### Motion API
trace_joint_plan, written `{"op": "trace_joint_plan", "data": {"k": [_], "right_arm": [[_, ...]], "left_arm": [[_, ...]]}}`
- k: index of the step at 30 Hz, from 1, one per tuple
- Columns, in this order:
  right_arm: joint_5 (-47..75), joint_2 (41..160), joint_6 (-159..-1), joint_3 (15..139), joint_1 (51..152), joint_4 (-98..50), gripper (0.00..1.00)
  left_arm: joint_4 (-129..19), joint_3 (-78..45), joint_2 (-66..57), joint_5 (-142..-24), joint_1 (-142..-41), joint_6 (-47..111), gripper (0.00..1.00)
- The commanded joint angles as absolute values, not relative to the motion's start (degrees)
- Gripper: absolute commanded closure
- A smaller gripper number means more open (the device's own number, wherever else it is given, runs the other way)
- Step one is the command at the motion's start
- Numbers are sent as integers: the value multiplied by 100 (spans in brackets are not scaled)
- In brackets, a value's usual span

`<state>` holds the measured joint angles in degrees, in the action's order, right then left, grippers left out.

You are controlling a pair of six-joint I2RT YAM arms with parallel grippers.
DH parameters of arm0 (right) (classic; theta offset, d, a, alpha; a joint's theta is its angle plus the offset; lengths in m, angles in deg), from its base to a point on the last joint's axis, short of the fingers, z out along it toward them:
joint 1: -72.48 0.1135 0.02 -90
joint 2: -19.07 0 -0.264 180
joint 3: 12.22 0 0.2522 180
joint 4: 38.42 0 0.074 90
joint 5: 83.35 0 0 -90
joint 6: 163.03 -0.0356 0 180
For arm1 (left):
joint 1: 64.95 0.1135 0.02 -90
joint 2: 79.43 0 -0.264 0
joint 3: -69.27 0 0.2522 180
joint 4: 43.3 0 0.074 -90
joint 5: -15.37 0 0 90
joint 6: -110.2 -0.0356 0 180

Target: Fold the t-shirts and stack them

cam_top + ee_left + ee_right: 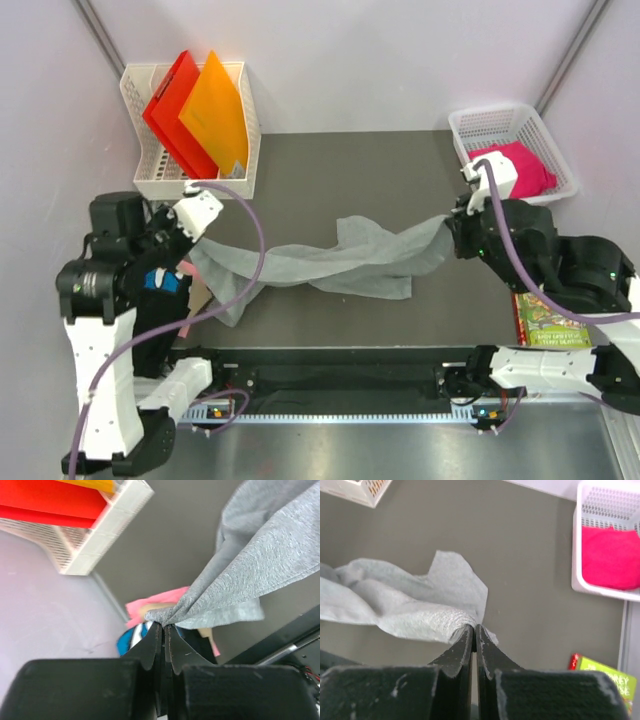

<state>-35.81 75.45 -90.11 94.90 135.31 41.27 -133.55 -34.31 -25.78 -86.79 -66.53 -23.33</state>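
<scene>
Large light grey cloth t-shirt [340, 262] sags over dark counter [330, 170], L pincer [164, 625] clamped on one bunched end, R pincer [474, 627] on the other. Bright pink cloth tee [520, 168] sits in white mesh basket [495, 122], back right; black-blue cloth [160, 281] mostly hidden behind L arm [95, 330].

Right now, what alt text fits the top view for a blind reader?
The left gripper and right gripper pinch the ends of a grey tee stretched across the table. A pink tee lies in a white basket, far right.
</scene>
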Motion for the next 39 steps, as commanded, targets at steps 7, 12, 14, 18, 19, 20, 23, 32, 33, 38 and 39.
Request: {"op": "trace_joint_plan", "data": {"k": [7, 12, 14, 18, 19, 20, 23, 32, 33, 38, 39], "right_arm": [[-2688, 7655, -8852, 12937, 13157, 5919, 100], [-2437, 7690, -8876, 12978, 12803, 5910, 100], [-2692, 7620, -8938, 12644, 12646, 5788, 100], [-2894, 7313, -9149, 11923, 12373, 5383, 100], [-2886, 7304, -9140, 11800, 12320, 5356, 100], [-2894, 7321, -9105, 11808, 12180, 5356, 100], [-2877, 7488, -8702, 12290, 11855, 5330, 100], [-3333, 8145, -8077, 11546, 11783, 3467, 100], [-3508, 8313, -8059, 11301, 11757, 3371, 100], [-2834, 9252, -8156, 10850, 10731, 2545, 100], [-2850, 9411, -8156, 10946, 10590, 2465, 100]], "left_arm": [[-14124, -5504, -2705, -8850, -6530, -2400, 100], [-14328, -5945, -2871, -9352, -5820, -2673, 100], [-14337, -5910, -3029, -9737, -5599, -2638, 100], [-14337, -5358, -3495, -10248, -5002, -2647, 100], [-14337, -5243, -3574, -10310, -4931, -2621, 100], [-14337, -5051, -3705, -10433, -4887, -2594, 100], [-14154, -4795, -3882, -10574, -4799, -2481, 100], [-11605, -3862, -2751, -10776, -4491, -338, 100], [-11525, -3845, -2514, -10742, -4508, -187, 100], [-11349, -4318, -1063, -9822, -5233, 209, 100], [-11297, -4398, -931, -9427, -5534, 218, 100]]}}
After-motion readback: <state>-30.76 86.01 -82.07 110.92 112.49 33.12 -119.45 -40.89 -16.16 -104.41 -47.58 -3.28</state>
